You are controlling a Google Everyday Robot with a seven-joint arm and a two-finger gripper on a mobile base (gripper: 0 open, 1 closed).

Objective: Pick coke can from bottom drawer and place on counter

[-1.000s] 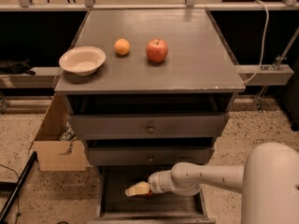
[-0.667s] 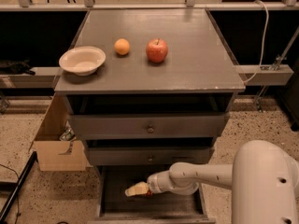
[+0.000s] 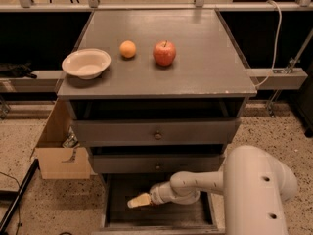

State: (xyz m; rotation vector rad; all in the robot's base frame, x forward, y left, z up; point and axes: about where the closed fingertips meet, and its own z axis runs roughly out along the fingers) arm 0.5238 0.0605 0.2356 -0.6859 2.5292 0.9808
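While at the reaching stage, with pick and placement both left to do: gripper (image 3: 139, 200) low inside the open bottom drawer (image 3: 195, 215), cream tip pointing left; cannot tell how far open or whether holding anything. No coke can visible, perhaps hidden in the dark interior. Compared with 1 second ago, gripper slightly further left. Above, 2 shallower drawers (image 3: 156, 131). Farthest, desk (image 3: 205, 67) carrying bowl (image 3: 86, 62), orange (image 3: 127, 49) and apple (image 3: 164, 53), no can.

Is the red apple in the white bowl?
No, the red apple sits on the grey counter; the claw is in the bottom drawer.
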